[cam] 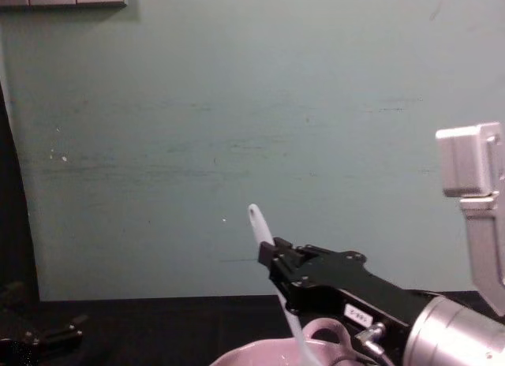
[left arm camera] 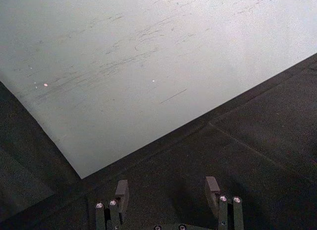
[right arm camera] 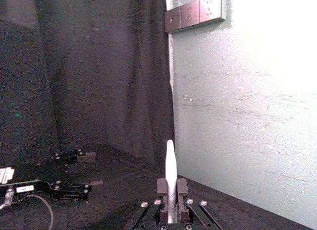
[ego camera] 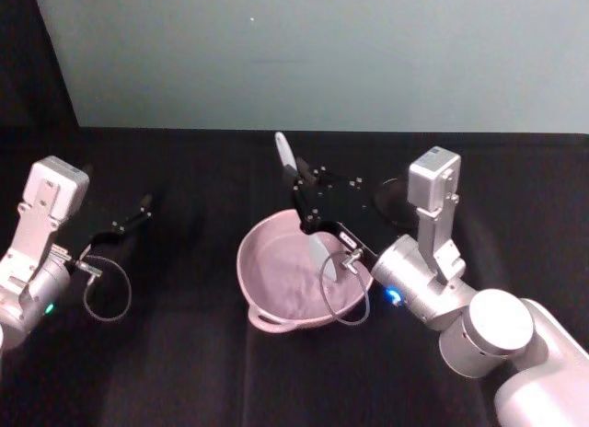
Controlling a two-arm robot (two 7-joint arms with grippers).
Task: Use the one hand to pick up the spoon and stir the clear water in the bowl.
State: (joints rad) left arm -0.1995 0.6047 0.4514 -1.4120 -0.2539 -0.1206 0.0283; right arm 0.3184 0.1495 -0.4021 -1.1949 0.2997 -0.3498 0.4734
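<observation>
Nearest you, the pale pink glossy bowl sits on the black cloth-covered desk, with a small handle jutting from its near rim. Any water in it is too clear to make out.

The wide head of the long slim white plastic spoon dips inside the bowl toward its right side. The shaft rises steeply, leaning away from you, and the holed handle tip stands clear above the grip.

Your right end effector, black and two-fingered on a silver wrist, is clenched on the spoon's upper shaft just below that tip. The right wrist view shows both fingers pressed against the handle.

Off to the left, well apart from the bowl, your left end effector rests parked on the desk, fingers spread with nothing between them. A pale green wall closes the scene.

The spoon looks light, thin and smooth. Expect it to flex, and perhaps to pivot between the pads once water drags on the head. So high a hold makes a long lever, and a grip nearer mid-shaft would probably be steadier.

The glossy bowl is unanchored and may slide if the head pushes its wall, so keep your circles small and off the sides.
</observation>
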